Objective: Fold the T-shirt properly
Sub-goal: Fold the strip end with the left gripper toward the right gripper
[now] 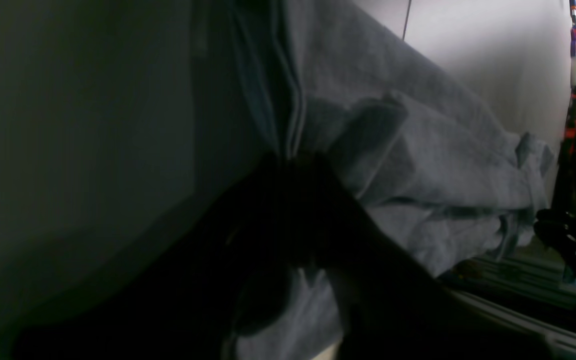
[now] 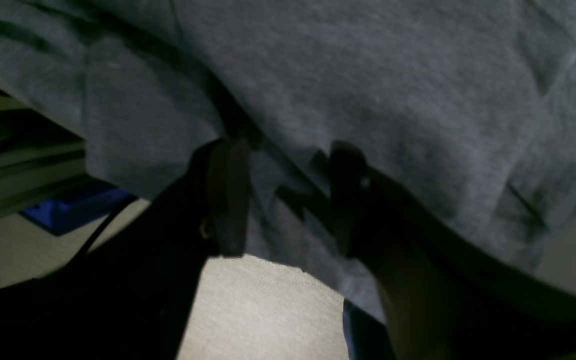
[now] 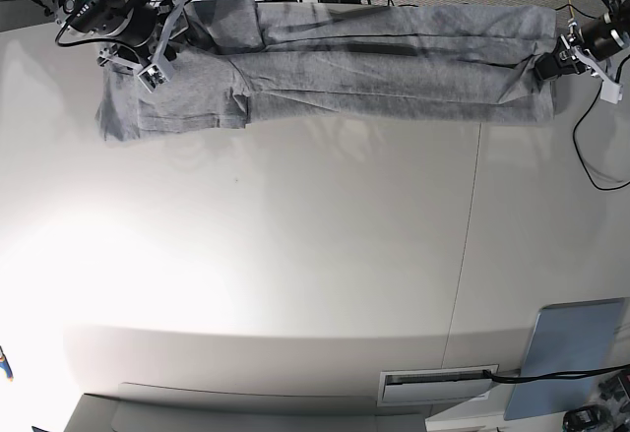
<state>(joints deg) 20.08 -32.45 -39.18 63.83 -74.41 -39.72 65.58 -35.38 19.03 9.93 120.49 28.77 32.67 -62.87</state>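
The heather-grey T-shirt [image 3: 345, 73] lies stretched in a long band along the table's far edge, plain side up, with lengthwise creases. My left gripper [image 3: 544, 66] is at the shirt's right end. In the left wrist view its dark fingers [image 1: 298, 200] come together where the cloth's folds [image 1: 418, 165] converge, shut on the fabric edge. My right gripper [image 3: 157, 50] sits over the shirt's left end near the sleeve. In the right wrist view its two fingers [image 2: 228, 195] stand apart, open, with grey cloth [image 2: 368, 75] lying in the gap and beyond.
The white table [image 3: 295, 255] has a seam [image 3: 471, 235] running front to back on the right. A blue-grey panel [image 3: 576, 353] and a slotted plate [image 3: 438, 385] sit at the near right corner. Cables [image 3: 596, 171] hang off the right side.
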